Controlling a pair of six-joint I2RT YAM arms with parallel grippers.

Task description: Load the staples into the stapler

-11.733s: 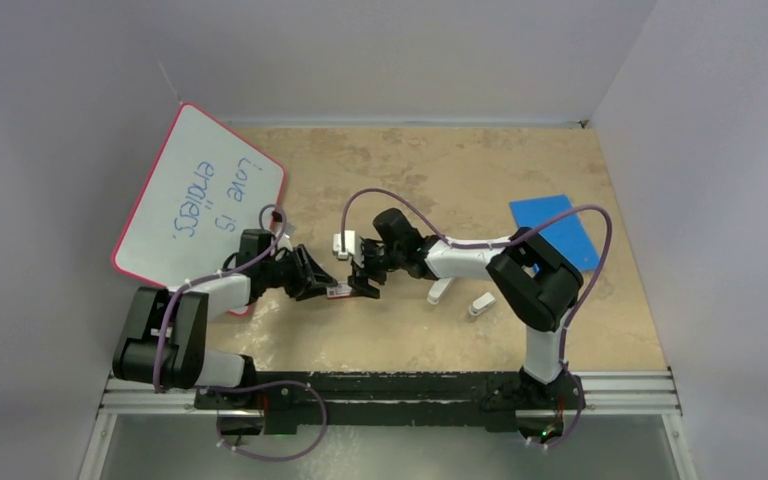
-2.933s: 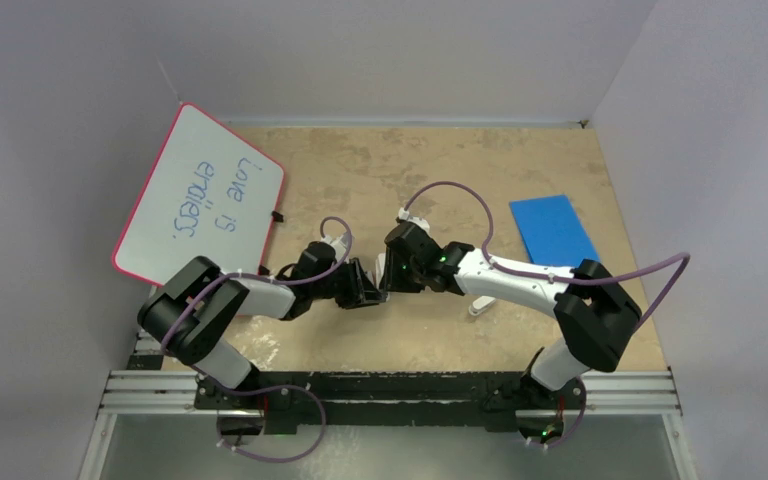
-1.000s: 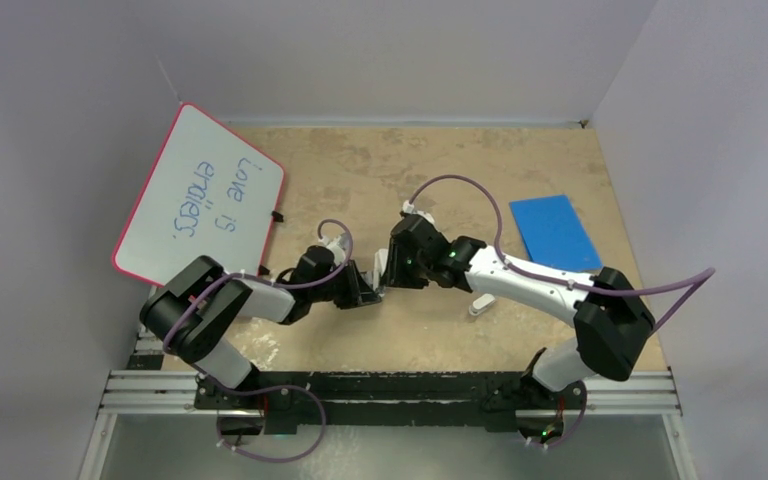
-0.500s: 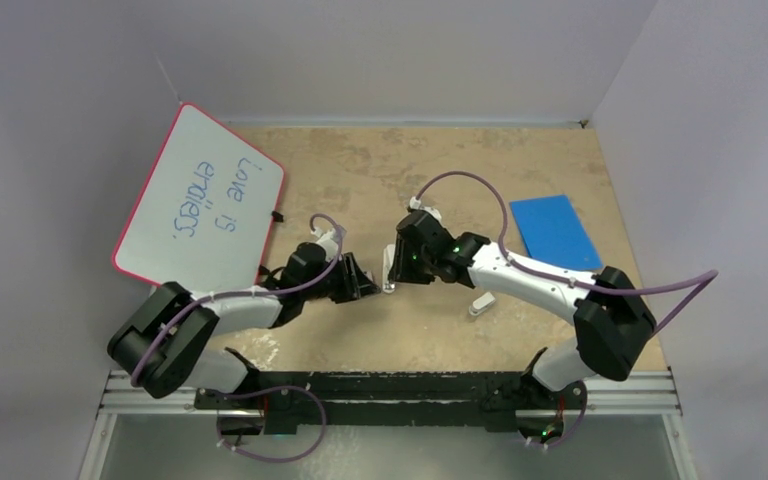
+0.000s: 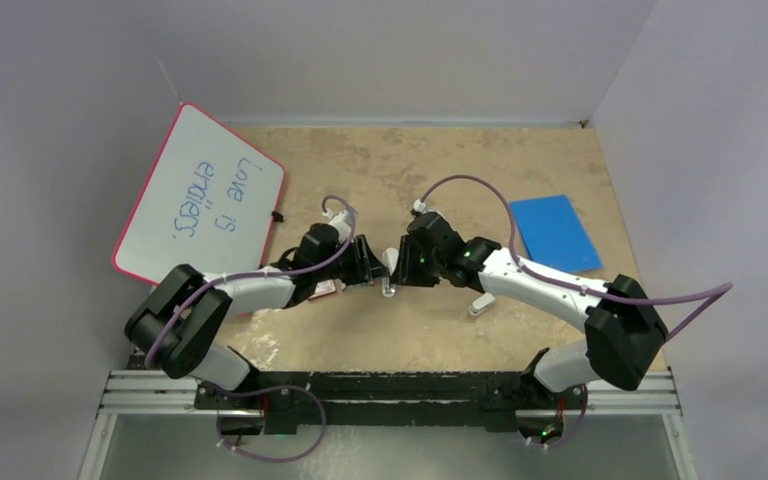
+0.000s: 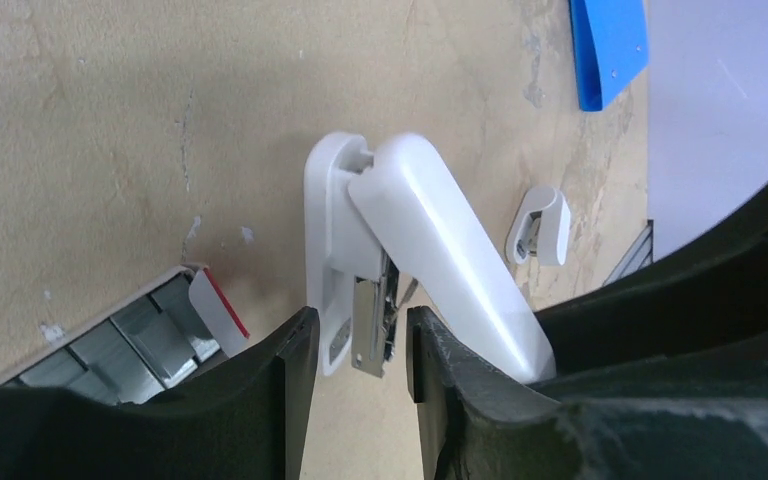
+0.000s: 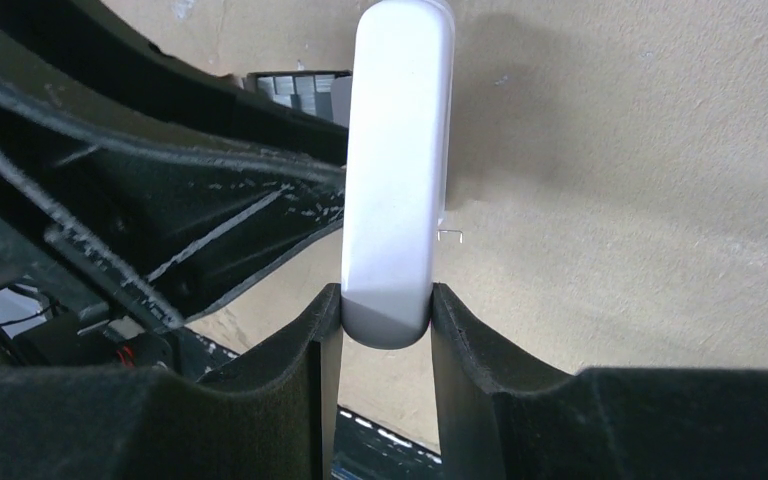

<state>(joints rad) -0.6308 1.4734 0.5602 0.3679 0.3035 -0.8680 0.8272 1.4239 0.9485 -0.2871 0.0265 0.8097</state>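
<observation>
Soft, even overhead light; sharp from above, soft up close

From above, the tan table (image 5: pixel 440 170) is bright and evenly lit, with only faint, blurred shadows under the arms, and the whiteboard (image 5: pixel 200 200) shows no glare. In both wrist views the white stapler (image 7: pixel 396 180) is close to washed out, with a smooth sheen along its lid and a pale shadow on the table to its right. The left gripper's fingers (image 6: pixel 250 410) and right gripper's fingers (image 7: pixel 280 400) sit near the lens, dark and slightly out of focus, with little surface detail.
</observation>
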